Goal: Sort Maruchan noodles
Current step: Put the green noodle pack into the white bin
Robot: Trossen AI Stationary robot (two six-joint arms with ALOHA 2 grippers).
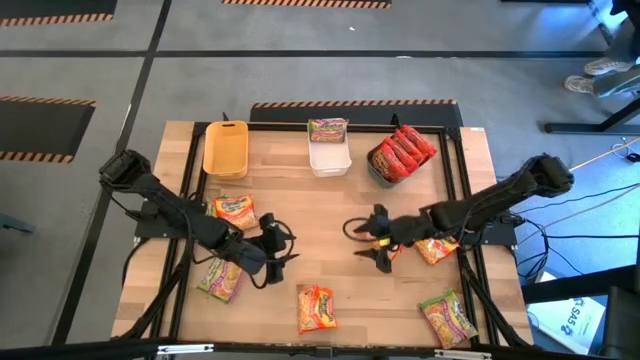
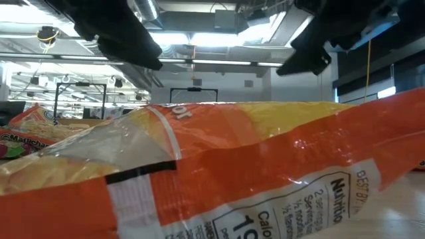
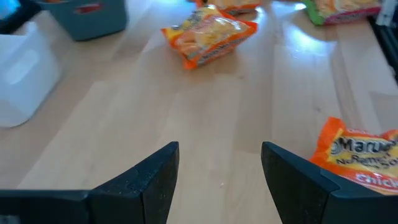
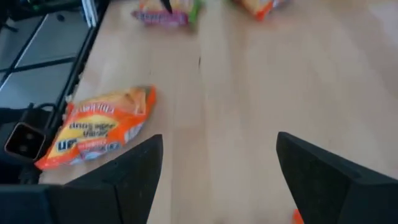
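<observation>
- Wooden table (image 1: 330, 215): light top inside a black frame; it carries three bins along its far edge and loose noodle packets on its near half.
- Left arm (image 1: 170, 205): reaches in from the left side. The left gripper (image 1: 272, 250) hangs over bare wood near the middle, its fingers (image 3: 146, 180) spread with nothing between them.
- Right arm (image 1: 490, 200): reaches in from the right side. The right gripper (image 1: 372, 243) is over the table's middle, its fingers (image 4: 134, 168) spread wide and empty.
- Yellow bin (image 1: 226, 148): far left of the row.
- Grey bin (image 1: 385, 165): far right of the row, holding red packets (image 1: 404, 152).
- White bin (image 1: 329, 155): between the other two, with a green-pink packet (image 1: 328, 129) on its far rim.
- Loose packets: an orange one (image 1: 235, 210) by the left arm; a green-pink one (image 1: 221, 279) near the left front; an orange one (image 1: 316, 308) at the front middle, filling the low view (image 2: 265, 172); an orange one (image 1: 436, 248) under the right arm; a green-pink one (image 1: 448, 316) at the right front.
</observation>
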